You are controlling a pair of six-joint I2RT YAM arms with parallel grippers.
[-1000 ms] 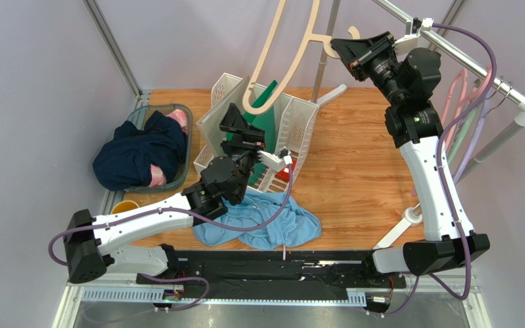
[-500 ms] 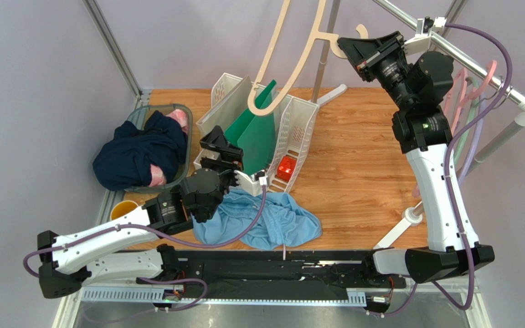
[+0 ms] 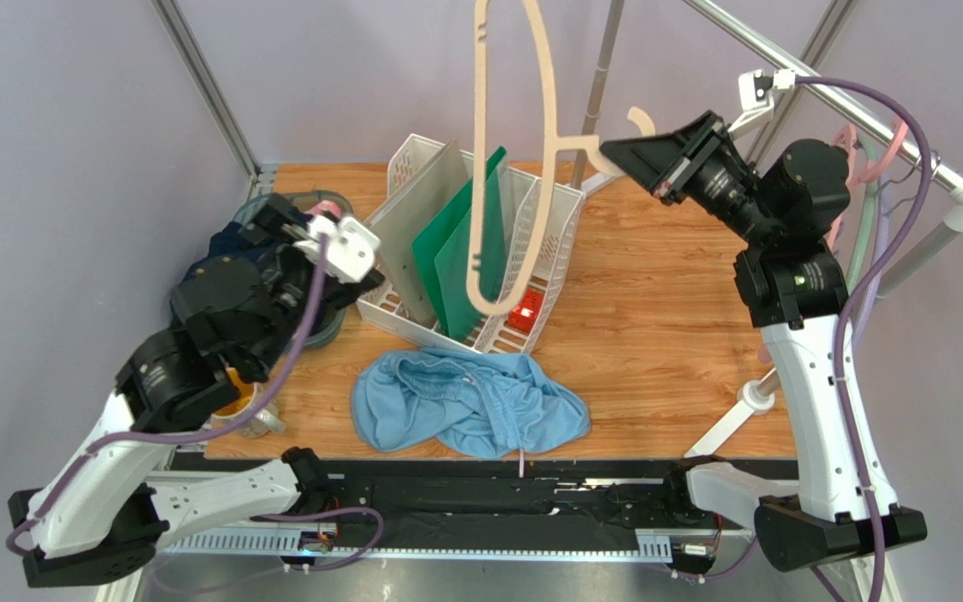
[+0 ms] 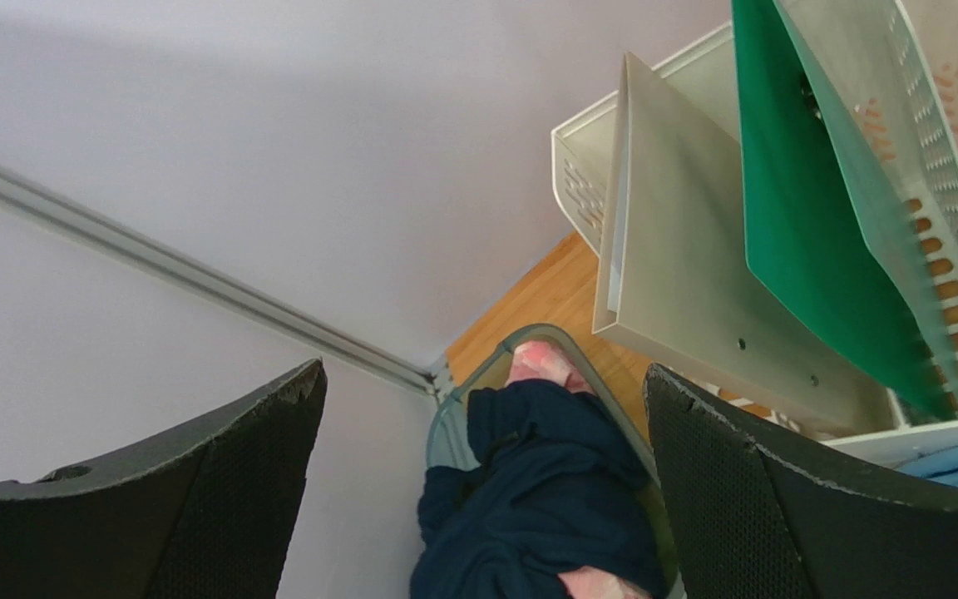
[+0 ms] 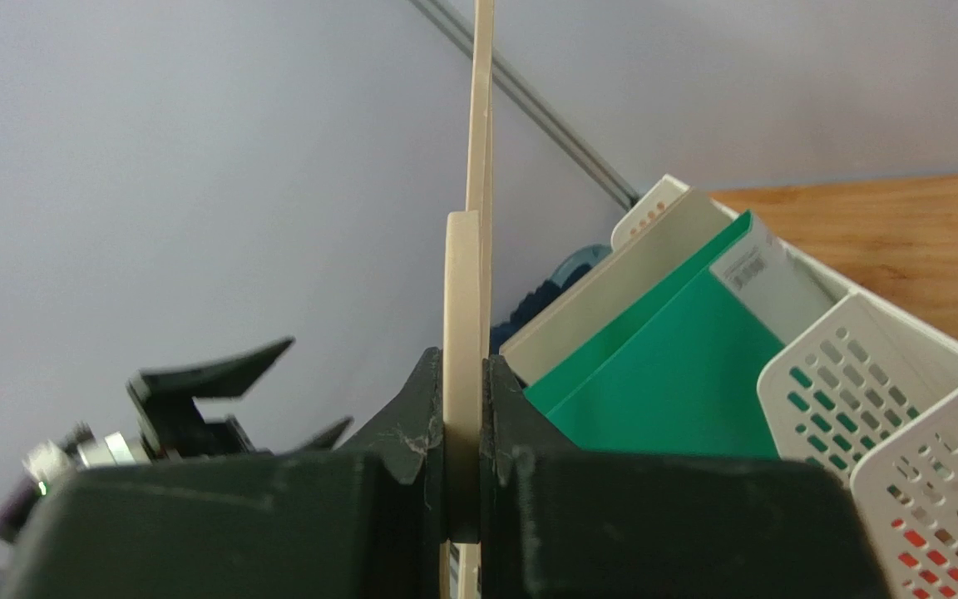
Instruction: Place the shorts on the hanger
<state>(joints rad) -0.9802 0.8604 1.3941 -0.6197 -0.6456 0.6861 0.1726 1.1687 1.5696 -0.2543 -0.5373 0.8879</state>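
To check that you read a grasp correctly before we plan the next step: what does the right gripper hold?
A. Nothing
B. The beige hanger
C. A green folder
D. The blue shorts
B: in the right wrist view the right gripper is clamped shut on the hanger, while the shorts lie loose on the table.

Bright even light, perhaps slight wrist-view blur
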